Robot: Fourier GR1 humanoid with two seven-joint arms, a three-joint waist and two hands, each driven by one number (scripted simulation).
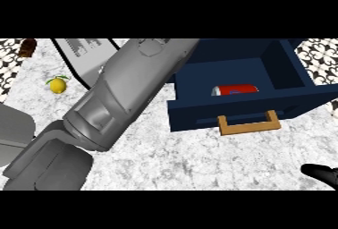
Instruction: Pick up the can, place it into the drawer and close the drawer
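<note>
A red can (235,90) lies on its side inside the open navy drawer (290,71), close to the drawer's front wall. The drawer's tan wooden handle (249,123) faces me. My left forearm (125,94) runs from the lower left up to the top edge, just left of the drawer. Its hand is out of the picture. Only a black part of my right hand (323,173) shows at the lower right edge, on my side of the drawer and apart from it.
A yellow lemon (58,85) lies on the speckled counter (198,156) at the left. A grey and white slab (82,49) sits at the top left, with a brown object (27,47) in the corner. Patterned tiles (323,56) border the counter.
</note>
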